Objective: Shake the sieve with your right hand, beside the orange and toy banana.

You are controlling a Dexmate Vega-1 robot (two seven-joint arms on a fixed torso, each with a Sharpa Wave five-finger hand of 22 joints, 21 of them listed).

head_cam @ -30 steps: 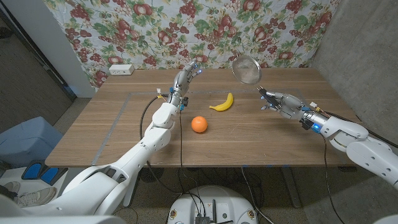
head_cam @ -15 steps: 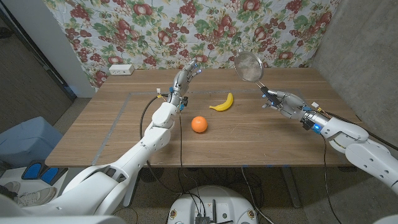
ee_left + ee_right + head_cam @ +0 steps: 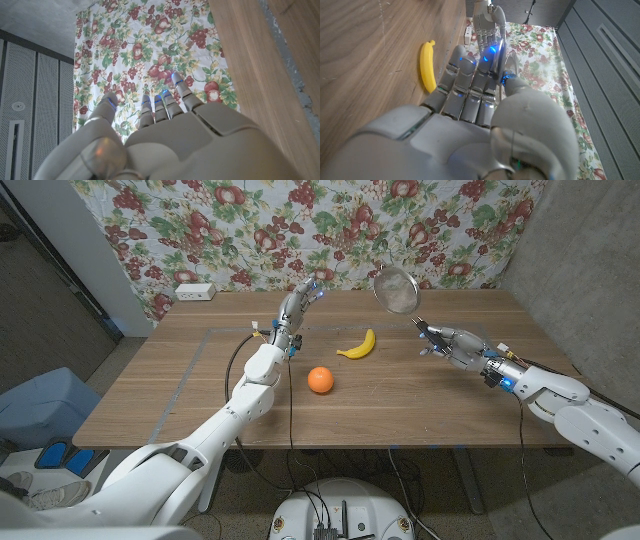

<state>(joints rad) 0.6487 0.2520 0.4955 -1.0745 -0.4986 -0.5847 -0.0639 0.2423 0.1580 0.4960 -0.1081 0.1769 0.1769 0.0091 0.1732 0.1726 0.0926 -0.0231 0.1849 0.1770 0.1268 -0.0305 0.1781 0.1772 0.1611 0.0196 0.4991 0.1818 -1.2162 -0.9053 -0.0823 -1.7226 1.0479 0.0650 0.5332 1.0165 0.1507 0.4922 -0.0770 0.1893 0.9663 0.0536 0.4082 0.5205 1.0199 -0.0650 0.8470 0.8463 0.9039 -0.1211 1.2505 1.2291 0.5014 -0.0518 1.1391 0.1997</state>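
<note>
1. Here we see the wooden table (image 3: 190,395), the largest thing, and it carries the fruit; behind it hangs a cloth with printed fruit (image 3: 250,230).
2. The sieve (image 3: 396,288) is up in the air over the far right part of the table, held by its thin handle in our right hand (image 3: 447,343), whose fingers are closed around that handle.
3. We judge the sieve light and stiff, a metal mesh bowl on a wire handle. The handle is narrow and smooth, so it may turn in the fingers; a firm hold on the handle is best.
4. Our left hand (image 3: 297,305) holds nothing, fingers straight and slightly apart, above the far side of the table.
5. The toy banana (image 3: 357,346) and the orange (image 3: 320,380) lie near each other, left of the sieve.
6. We can read no writing or label.
</note>
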